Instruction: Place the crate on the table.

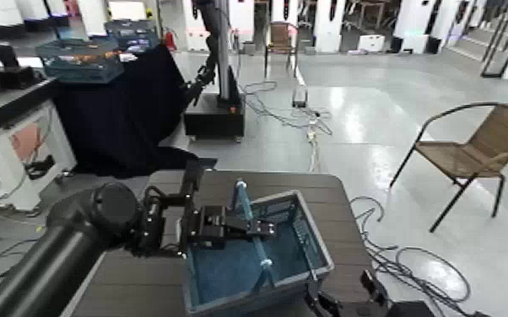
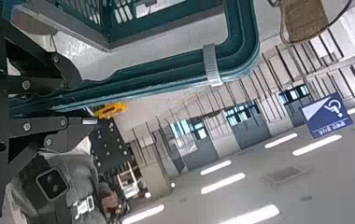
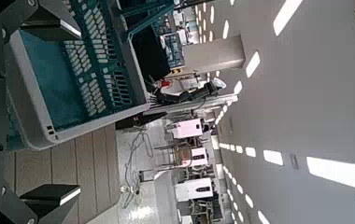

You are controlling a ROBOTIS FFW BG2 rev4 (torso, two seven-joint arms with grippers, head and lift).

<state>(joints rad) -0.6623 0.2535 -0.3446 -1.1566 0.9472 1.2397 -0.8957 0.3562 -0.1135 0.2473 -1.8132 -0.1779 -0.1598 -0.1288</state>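
The grey-blue crate [image 1: 295, 253], teal inside, is over the near right part of the dark brown slatted table [image 1: 325, 190]. I cannot tell whether it rests on the top or hangs just above it. Its light blue handle [image 1: 242, 192] runs across the top. My left gripper [image 1: 256, 227] reaches in from the left and is shut on the handle [image 2: 166, 77]. My right gripper [image 1: 342, 297] is open and empty just off the crate's near right corner. The crate's slotted wall [image 3: 92, 70] lies beyond its spread fingers [image 3: 49, 198].
A black-draped table [image 1: 122, 110] with darker mesh crates [image 1: 80, 57] stands at the back left. A white workbench [image 1: 8, 135] is at the far left. Another robot's base [image 1: 215, 114] and floor cables [image 1: 308, 118] lie behind the table. A metal chair [image 1: 477, 143] is at the right.
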